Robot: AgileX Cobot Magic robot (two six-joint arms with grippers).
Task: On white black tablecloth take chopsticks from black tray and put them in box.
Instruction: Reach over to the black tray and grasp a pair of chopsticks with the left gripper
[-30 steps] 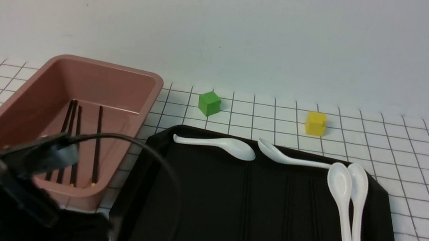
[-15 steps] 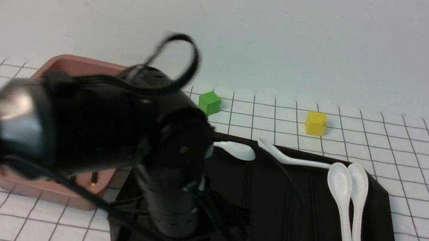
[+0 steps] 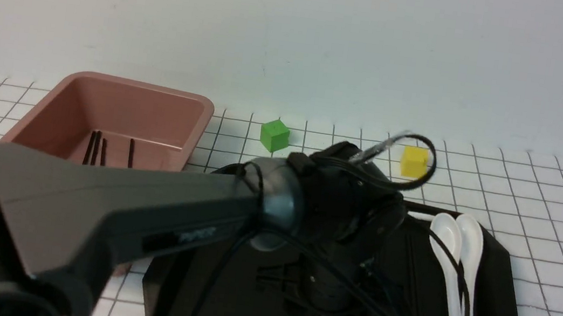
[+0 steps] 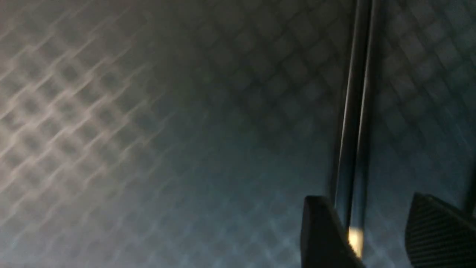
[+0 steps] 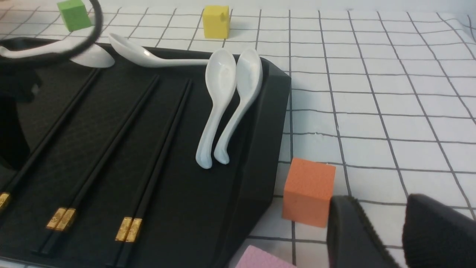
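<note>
White spoons (image 5: 221, 78) just beside rightmost chopsticks (image 5: 160, 149)

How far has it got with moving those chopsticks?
Four chopsticks already lie in the box. The left claw stands open astride the next stick on the black tray, not yet gripping. Six sticks, that one included, are left on it.
</note>
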